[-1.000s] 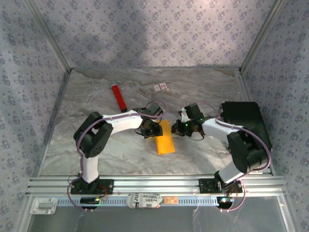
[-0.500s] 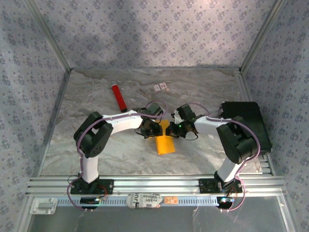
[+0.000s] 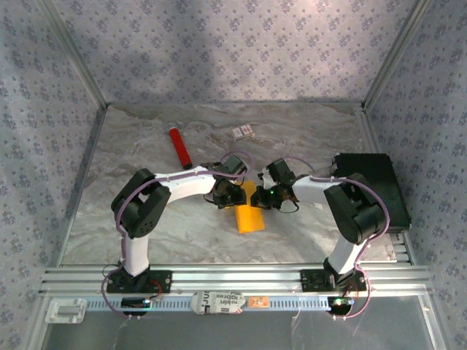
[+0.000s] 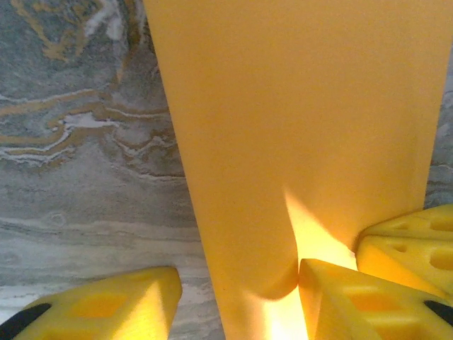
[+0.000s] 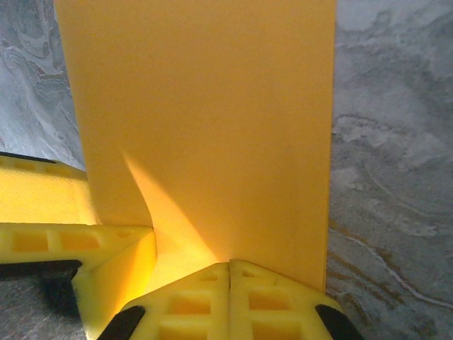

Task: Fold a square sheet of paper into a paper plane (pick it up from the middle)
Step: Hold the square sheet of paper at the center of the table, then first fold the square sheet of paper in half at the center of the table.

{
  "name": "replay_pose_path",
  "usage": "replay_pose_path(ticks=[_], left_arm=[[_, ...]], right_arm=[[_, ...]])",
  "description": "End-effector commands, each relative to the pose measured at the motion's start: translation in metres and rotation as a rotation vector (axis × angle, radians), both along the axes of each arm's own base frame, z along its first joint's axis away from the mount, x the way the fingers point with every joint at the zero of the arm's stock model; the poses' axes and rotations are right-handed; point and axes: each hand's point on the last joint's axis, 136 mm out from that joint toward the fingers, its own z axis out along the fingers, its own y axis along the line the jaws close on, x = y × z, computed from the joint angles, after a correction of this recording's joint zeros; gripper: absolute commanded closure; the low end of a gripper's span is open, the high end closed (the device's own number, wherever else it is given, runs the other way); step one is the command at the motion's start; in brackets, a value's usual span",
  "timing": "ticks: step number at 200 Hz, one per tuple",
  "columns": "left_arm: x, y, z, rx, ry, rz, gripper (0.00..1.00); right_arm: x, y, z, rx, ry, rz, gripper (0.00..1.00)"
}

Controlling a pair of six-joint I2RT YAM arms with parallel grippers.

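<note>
From above, found the square sheet of paper (image 3: 249, 211) folded narrow, mid-surface (image 3: 306, 146). At left wrist, saw left fingers (image 4: 106, 304) spread astride its edge. At right wrist, saw right fingers (image 5: 198, 297) pressed together at its edge; probably needed slow, even pressing along the fold.

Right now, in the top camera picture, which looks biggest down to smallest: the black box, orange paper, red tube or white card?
1. black box
2. folded orange paper
3. red tube
4. white card
The box and paper are partly hidden, and paper and tube look close.
</note>
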Motion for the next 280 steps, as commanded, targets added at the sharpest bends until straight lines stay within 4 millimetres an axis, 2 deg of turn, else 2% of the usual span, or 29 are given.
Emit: replay_pose_path(ticks=[1, 34, 72, 104, 124, 145, 163, 280], left_arm=[[0.005, -0.007, -0.008, -0.009, -0.036, -0.019, 0.48], [0.022, -0.01, 0.039, -0.098, -0.128, 0.014, 0.44], [0.028, -0.016, 0.067, -0.224, -0.168, 0.023, 0.44], [0.027, -0.034, 0.075, -0.372, -0.159, -0.029, 0.6], [0.025, -0.048, 0.08, -0.483, -0.142, -0.073, 0.78], [0.024, -0.057, 0.078, -0.555, -0.112, -0.103, 0.92], [0.024, -0.059, 0.072, -0.568, -0.091, -0.109, 0.98], [0.018, -0.055, 0.037, -0.528, -0.021, -0.117, 1.0]], right_arm=[[-0.015, -0.038, -0.036, -0.173, 0.081, -0.096, 1.0], [-0.01, -0.049, -0.035, -0.142, 0.097, -0.2, 1.0], [-0.009, -0.055, -0.032, -0.12, 0.098, -0.265, 1.0], [-0.007, -0.05, -0.027, -0.1, 0.072, -0.216, 1.0], [-0.007, -0.048, -0.027, -0.091, 0.07, -0.184, 1.0], [-0.006, -0.046, -0.025, -0.08, 0.066, -0.171, 1.0], [-0.006, -0.043, -0.023, -0.08, 0.048, -0.128, 1.0], [-0.005, -0.042, -0.026, -0.107, 0.058, -0.08, 1.0]])
